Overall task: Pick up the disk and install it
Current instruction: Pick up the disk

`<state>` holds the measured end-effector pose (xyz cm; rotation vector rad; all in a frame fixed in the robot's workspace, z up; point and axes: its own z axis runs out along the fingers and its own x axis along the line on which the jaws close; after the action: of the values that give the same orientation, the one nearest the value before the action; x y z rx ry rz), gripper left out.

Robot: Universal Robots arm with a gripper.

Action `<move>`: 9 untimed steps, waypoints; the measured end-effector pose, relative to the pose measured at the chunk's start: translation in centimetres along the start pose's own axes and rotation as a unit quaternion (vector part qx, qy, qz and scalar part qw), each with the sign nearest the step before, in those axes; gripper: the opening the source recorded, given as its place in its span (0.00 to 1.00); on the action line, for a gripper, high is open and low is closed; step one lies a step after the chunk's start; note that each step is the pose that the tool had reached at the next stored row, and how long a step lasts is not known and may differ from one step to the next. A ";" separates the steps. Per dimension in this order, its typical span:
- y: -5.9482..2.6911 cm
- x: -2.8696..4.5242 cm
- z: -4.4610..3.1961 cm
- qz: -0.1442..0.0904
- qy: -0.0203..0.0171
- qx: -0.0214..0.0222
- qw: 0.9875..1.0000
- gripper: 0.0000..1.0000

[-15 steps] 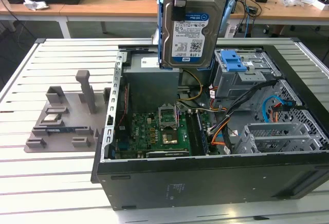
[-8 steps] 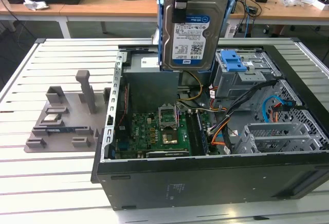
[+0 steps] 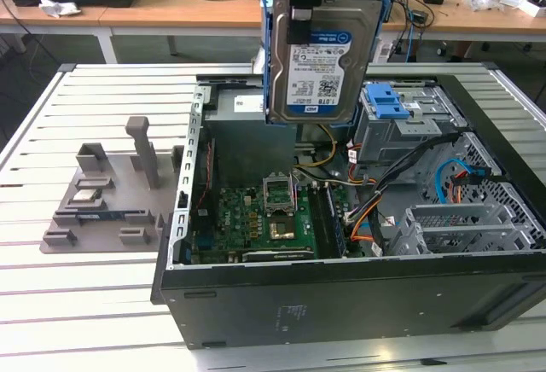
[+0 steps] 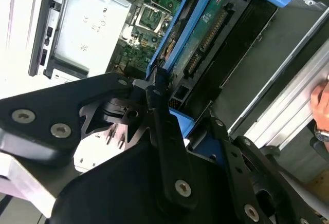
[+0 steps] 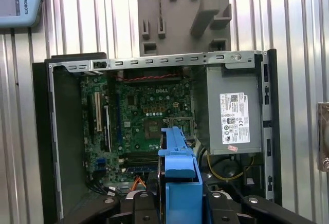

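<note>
Table (image 3: 85, 321): slatted metal top; everything stands on it.
Computer case (image 3: 341, 308): black tower on its side, open, motherboard (image 3: 256, 218) exposed.
Grey fixture (image 3: 102, 197): on the table, just beside the case at the exterior view's left.
Disk (image 3: 320, 65): upright in the air above the open case, label toward the exterior view, blue bracket around it.
Gripper (image 3: 303, 14): clamped on the disk's top.

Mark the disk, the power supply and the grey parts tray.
Silver rectangular metal disk in blue bracket (image 3: 317, 73): exterior view, printed label.
Grey metal power supply box (image 5: 226, 82): first wrist view, bare casing.
Grey plastic parts tray (image 3: 98, 234): exterior view, flat base.
</note>
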<state>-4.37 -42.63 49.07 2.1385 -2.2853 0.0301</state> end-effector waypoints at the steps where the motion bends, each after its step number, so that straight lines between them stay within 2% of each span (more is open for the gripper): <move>1: -0.01 0.20 0.01 0.000 0.000 0.000 1.000 0.37; 5: -0.07 1.06 0.02 0.000 0.000 0.000 1.000 0.37; 9: -0.16 2.40 0.06 0.000 0.000 0.000 1.000 0.37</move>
<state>-4.37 -45.03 49.07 2.1385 -2.2853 0.0301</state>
